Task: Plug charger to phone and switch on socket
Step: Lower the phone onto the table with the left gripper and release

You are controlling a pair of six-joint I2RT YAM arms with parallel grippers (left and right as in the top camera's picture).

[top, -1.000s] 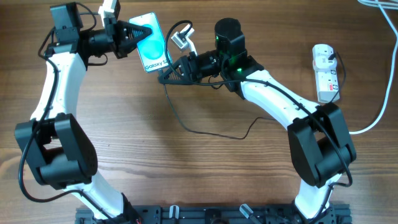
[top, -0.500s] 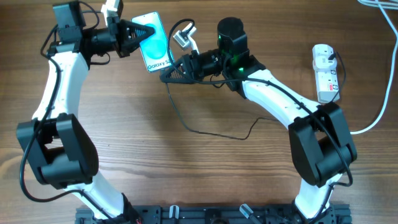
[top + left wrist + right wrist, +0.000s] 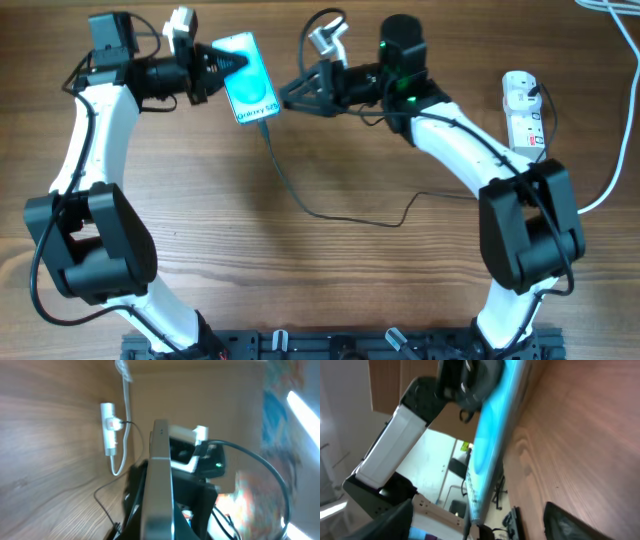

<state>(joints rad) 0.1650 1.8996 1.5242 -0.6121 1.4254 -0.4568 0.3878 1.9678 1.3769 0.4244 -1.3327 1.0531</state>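
The phone (image 3: pixel 252 85), cyan screen up, hangs above the table with my left gripper (image 3: pixel 228 65) shut on its left edge. In the left wrist view the phone (image 3: pixel 157 480) shows edge-on between the jaws. The black charger (image 3: pixel 330 212) runs from the phone's lower end across the table towards the socket (image 3: pixel 525 115); its tip looks seated in the phone. My right gripper (image 3: pixel 288 98) stands open just right of the phone, holding nothing. In the right wrist view the phone (image 3: pixel 492 445) lies just beyond the spread fingers (image 3: pixel 570 522), apart from them.
The socket (image 3: pixel 107 427) lies at the table's far right with a plug in it. A thick white cable (image 3: pixel 618 150) loops past it off the right edge. Slack charger cable (image 3: pixel 100 497) lies on the wood in the middle.
My right gripper has opened, let go at the phone's lower end and drawn back to the right. The left arm still holds the phone, shifted slightly.
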